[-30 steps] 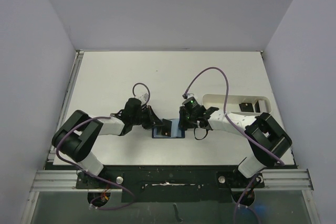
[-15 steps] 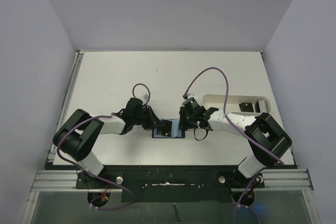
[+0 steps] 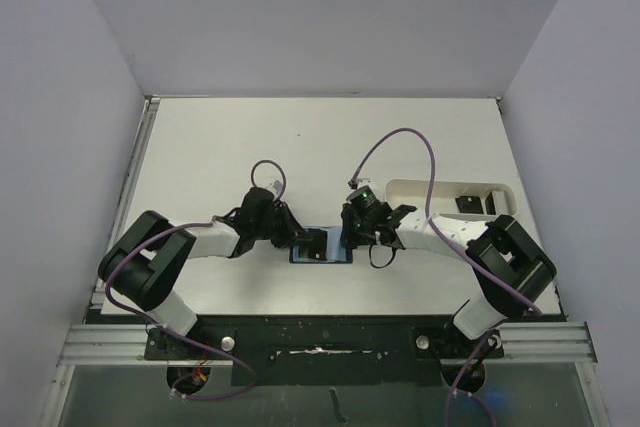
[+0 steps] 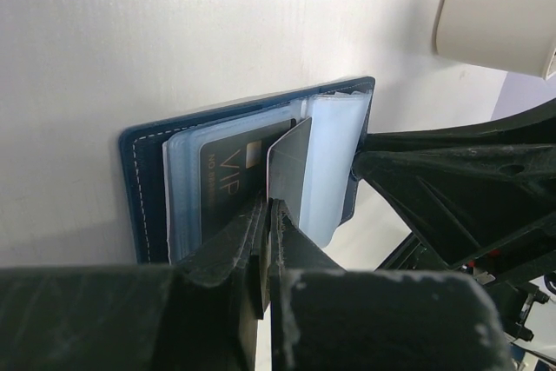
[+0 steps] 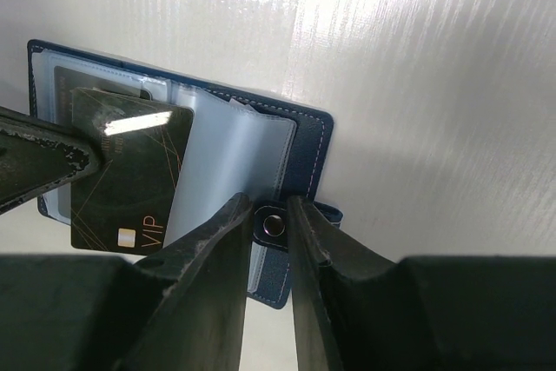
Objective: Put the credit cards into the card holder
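Glossy dark card point(image 5: 130, 171), matt stitched card holder point(image 5: 309, 155)

"VIP" on dark credit card point(image 5: 130, 171)

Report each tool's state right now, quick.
Left tool: closed, pinching a dark credit card over the open card holder.
Right tool: slightly open at the card holder's snap tab.

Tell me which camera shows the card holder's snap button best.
Right wrist: the snap button sits close between the fingers of the right gripper. Left wrist hides it behind that gripper; from the top, the card holder is too small to show it.
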`<state>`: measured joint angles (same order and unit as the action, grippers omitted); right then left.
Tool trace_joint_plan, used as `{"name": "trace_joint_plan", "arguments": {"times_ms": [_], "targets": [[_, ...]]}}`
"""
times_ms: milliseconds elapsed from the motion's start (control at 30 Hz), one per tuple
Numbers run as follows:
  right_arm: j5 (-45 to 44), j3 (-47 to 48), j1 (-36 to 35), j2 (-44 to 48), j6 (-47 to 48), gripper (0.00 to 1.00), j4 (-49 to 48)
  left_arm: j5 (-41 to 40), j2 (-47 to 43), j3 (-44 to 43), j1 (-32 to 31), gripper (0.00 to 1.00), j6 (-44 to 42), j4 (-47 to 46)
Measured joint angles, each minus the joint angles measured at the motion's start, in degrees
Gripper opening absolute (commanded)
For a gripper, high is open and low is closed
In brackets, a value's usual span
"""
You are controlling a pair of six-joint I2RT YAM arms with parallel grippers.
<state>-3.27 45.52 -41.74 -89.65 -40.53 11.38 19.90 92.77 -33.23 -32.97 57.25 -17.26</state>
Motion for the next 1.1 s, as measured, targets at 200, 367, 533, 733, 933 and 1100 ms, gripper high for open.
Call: {"name": "trace_joint_plan", "arguments": {"times_ms": [200,367,533,733,933,1100], "targets": [[-0.7,0.0,0.0,0.9,0.0,0.27,1.2,0.3,0.1,0.1,-0.2,0.0,0.3,-1.0],[-1.9,0.0,0.0,3.3,-0.1,0.27,2.6,1.0,0.8,-0.1,-0.3,0.0,0.2,-1.8],[-2.3,-0.1,-0.1,2.4,-0.2,0.26,2.3,2.8,1.9,-0.2,-0.3,0.0,0.6,-4.3],[-2.7,-1.0,-0.3,1.0,-0.4,0.2,1.7,5.0,2.8,-0.1,-0.3,0.0,1.0,-6.6],[-3.3,-1.4,-0.3,1.0,-0.4,0.19,1.2,7.0,3.2,-0.1,-0.3,0.0,1.7,-8.4],[-3.4,-1.6,-0.4,1.0,-0.6,0.19,0.9,8.0,4.7,-0.1,-0.3,0.0,2.1,-9.9]]}}
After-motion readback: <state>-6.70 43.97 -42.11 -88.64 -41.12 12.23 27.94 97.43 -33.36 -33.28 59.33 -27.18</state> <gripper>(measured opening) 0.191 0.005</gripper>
